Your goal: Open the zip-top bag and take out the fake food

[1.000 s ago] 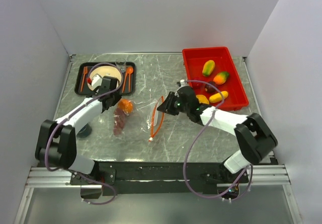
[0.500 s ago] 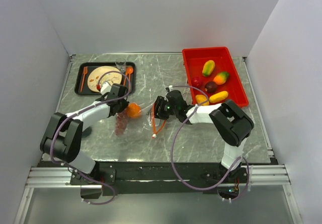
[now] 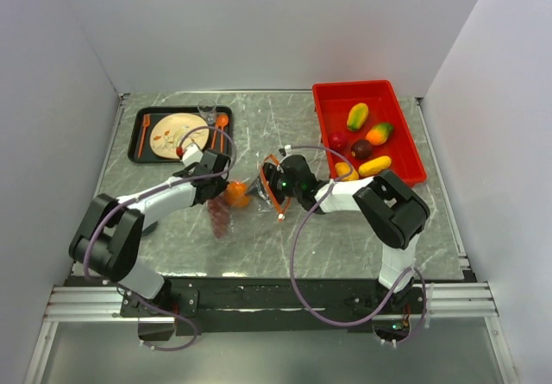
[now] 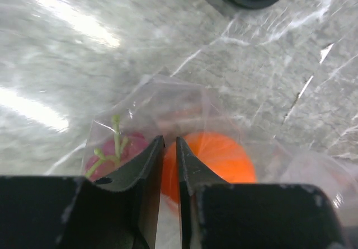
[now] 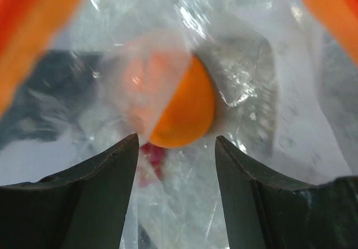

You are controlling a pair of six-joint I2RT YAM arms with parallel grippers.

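Note:
The clear zip-top bag lies mid-table with its orange-red zipper strip held apart. My left gripper is shut on the bag's closed end, pinching the film. An orange fruit and pinkish grapes sit just beyond its fingertips, inside the plastic. My right gripper is open, its jaws wide inside the bag's mouth. The orange fruit lies just ahead of its fingertips, with the grapes below it. The grapes show near the bag's closed end.
A red bin at the back right holds several fruits, among them mangoes and a yellow one. A black tray with a beige plate and orange cutlery stands at the back left.
My left gripper has come right and nearer, dragging the bag's closed end and the fruit with it. My right gripper has pushed left into the bag's mouth.

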